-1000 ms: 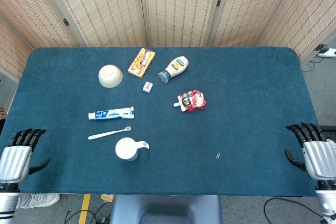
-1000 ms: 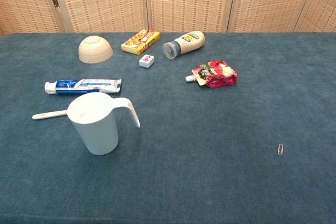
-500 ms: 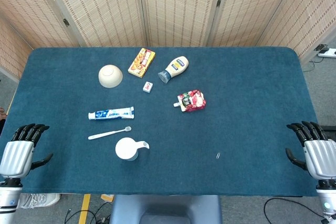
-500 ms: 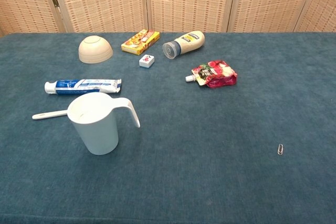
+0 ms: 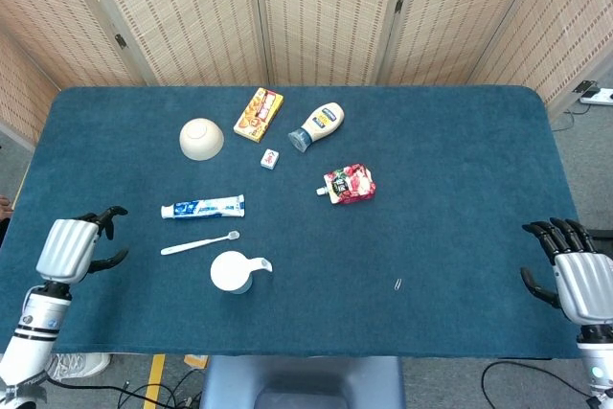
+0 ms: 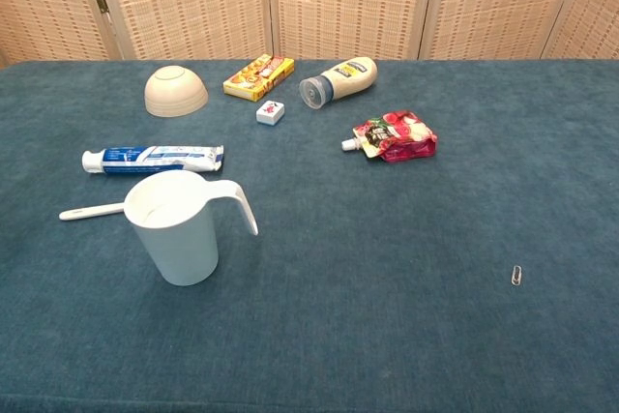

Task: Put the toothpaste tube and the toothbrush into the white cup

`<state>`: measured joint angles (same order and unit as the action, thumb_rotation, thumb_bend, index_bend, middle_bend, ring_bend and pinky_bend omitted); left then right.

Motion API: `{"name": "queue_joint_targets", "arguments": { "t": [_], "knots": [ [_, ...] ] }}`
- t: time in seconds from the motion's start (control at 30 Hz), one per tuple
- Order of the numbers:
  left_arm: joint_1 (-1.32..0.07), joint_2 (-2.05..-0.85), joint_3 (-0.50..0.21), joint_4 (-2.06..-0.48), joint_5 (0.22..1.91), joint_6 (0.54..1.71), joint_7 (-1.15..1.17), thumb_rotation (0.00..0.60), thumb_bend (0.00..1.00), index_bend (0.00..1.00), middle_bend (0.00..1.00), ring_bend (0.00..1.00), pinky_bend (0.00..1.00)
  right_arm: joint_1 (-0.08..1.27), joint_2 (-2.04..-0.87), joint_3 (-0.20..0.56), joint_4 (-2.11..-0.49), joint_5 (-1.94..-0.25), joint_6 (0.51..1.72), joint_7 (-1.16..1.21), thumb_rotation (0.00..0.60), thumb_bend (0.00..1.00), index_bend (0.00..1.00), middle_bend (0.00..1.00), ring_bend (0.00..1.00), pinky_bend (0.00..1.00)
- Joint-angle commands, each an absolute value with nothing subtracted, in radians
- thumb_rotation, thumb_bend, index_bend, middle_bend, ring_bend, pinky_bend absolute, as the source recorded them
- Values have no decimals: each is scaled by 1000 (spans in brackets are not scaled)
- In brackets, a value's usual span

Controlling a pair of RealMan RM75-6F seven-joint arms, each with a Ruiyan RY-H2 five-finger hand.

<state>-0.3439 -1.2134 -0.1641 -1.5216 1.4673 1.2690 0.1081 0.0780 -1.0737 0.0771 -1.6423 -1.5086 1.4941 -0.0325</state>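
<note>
Since the left hand (image 5: 69, 249), empty with fingers apart, sits just left of the crosswise-lying toothbrush (image 5: 199, 243) and toothpaste (image 5: 203, 207), it's nearer than the open right hand (image 5: 581, 286)

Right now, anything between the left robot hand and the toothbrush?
No. In the head view only bare blue table cloth separates the left robot hand from the toothbrush.

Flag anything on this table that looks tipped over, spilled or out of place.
The beige bowl sits upside down, and the mayonnaise bottle lies on its side. A stray paper clip lies alone near the right. Nothing looks spilled or damaged.
</note>
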Motion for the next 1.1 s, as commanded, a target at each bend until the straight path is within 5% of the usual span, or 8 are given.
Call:
{"name": "queue_joint_targets", "arguments": {
  "t": [0.03, 1.1],
  "knots": [
    [-400, -1237, -177, -1483, 1432, 1188, 117, 600, 243, 366, 754, 691, 825, 78, -1072, 77, -1644, -1507, 1492, -33, 600, 261, 246, 238, 136, 139],
    [-724, -1450, -217, -1195, 1188, 777, 223, 600, 243, 311, 953, 839, 912, 83, -1061, 74, -1657, -1492, 1473, -40, 600, 263, 246, 240, 136, 139]
  ]
}}
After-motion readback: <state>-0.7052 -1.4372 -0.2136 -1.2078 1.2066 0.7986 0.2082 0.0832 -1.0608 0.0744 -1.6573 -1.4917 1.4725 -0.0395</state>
